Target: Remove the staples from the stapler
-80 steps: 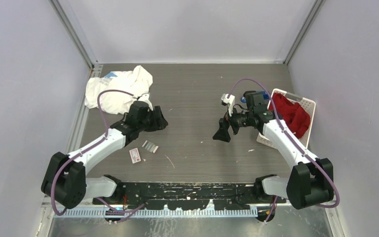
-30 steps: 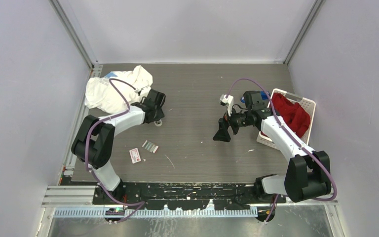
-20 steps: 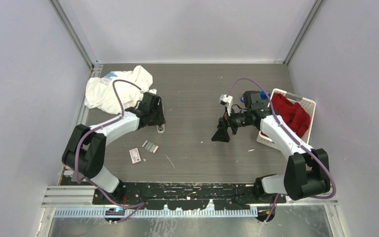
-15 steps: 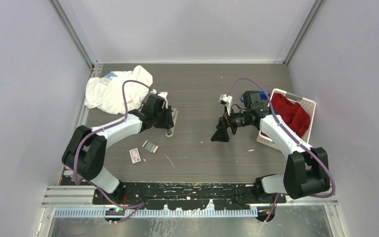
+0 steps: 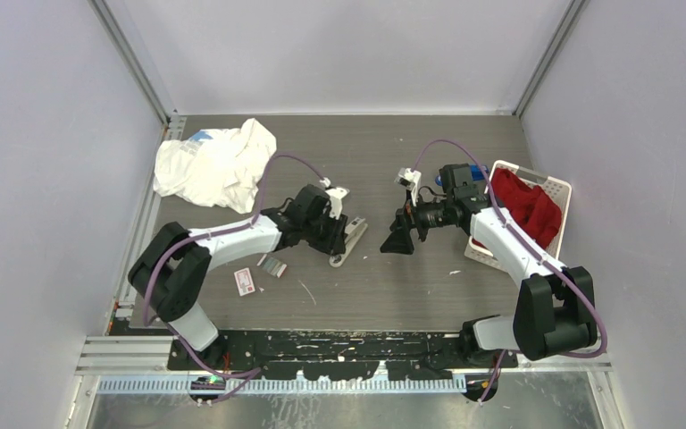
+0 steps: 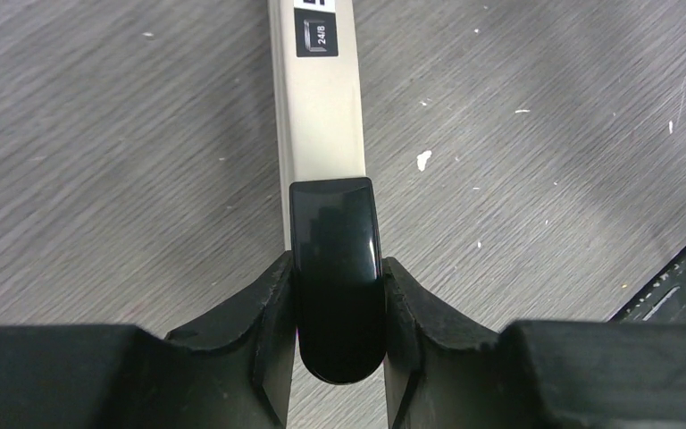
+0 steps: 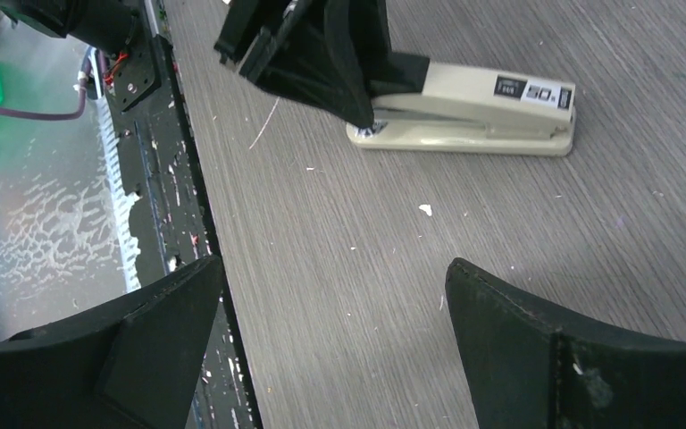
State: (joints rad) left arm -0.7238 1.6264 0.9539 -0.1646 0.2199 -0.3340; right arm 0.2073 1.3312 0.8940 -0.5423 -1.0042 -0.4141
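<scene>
Left to right, from the overhead view. A crumpled white cloth (image 5: pixel 214 165) is lying at the far left. Nearer the arms, a small white-and-red box (image 5: pixel 245 281) is sitting just beside loose staples (image 5: pixel 272 265), short grey strips flat on the table (image 5: pixel 366 295), close by the left forearm. The left gripper (image 6: pixel 338 304) is clamping its part-closed fingers (image 6: pixel 268 308) on the black front end of a beige stapler (image 6: pixel 322 116), which is lying shut on the table at centre. Whether strips are inside it cannot be told. The right gripper (image 7: pixel 335 295) is hanging fully open, holding nothing, facing the stapler's rear. A white basket (image 5: pixel 558 189) holding a red cloth (image 5: pixel 527 207) is standing at the right. The strips are probably light, thin and brittle at their joins, best pinched across the long sides. The stapler is rigid and smooth, so steadying the base while lifting the top seems wise.
</scene>
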